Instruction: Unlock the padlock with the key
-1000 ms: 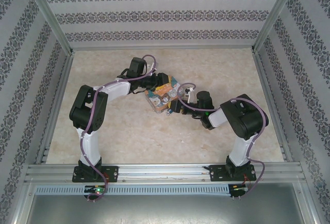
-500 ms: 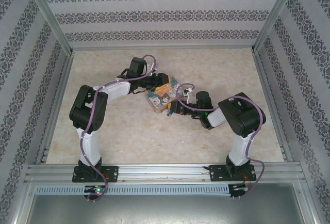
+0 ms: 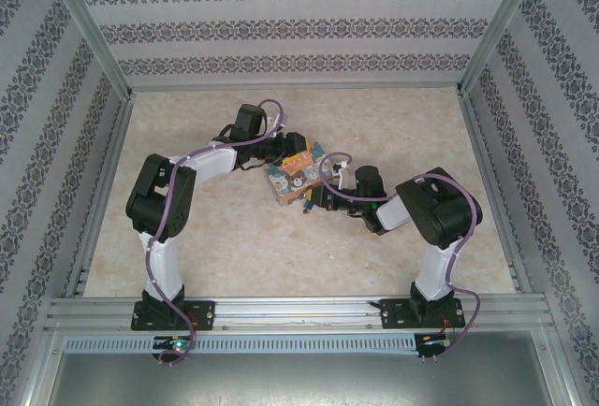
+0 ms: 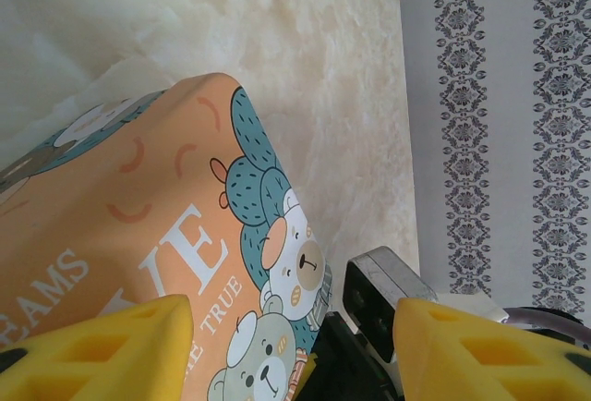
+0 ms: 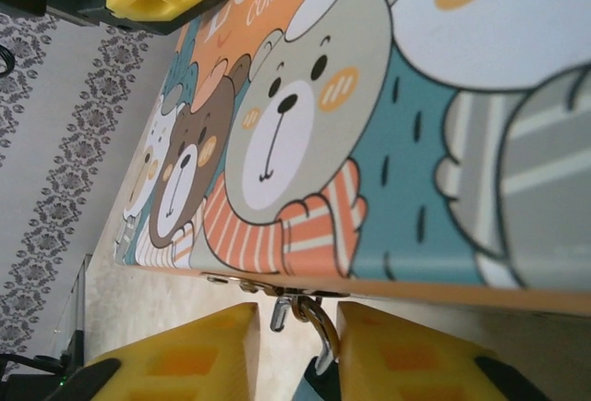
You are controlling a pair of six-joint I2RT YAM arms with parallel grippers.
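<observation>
The padlock [image 5: 321, 336] hangs by its thin silver shackle from the hasp on the edge of the colourful bear tin [image 5: 369, 96]; a bit of its teal body shows below. My right gripper [image 5: 295, 313] straddles it with a narrow gap. The right finger touches the shackle, and bare table shows beside the left finger. In the top view this gripper [image 3: 314, 197] is at the tin's [image 3: 292, 177] near right edge. My left gripper [image 4: 291, 313] is open at the tin's far side, its left finger over the lid [image 4: 138, 207]. The key is out of view.
The tin lies mid-table on the pale marbled top [image 3: 234, 238]. Patterned walls and metal frame rails [image 3: 103, 163] close in the sides and back. The right arm's black and metal front [image 4: 383, 295] sits close between the left gripper's fingers.
My right gripper has hardly moved, but its jaws have narrowed around the padlock. The left arm and the tin have stayed put.
</observation>
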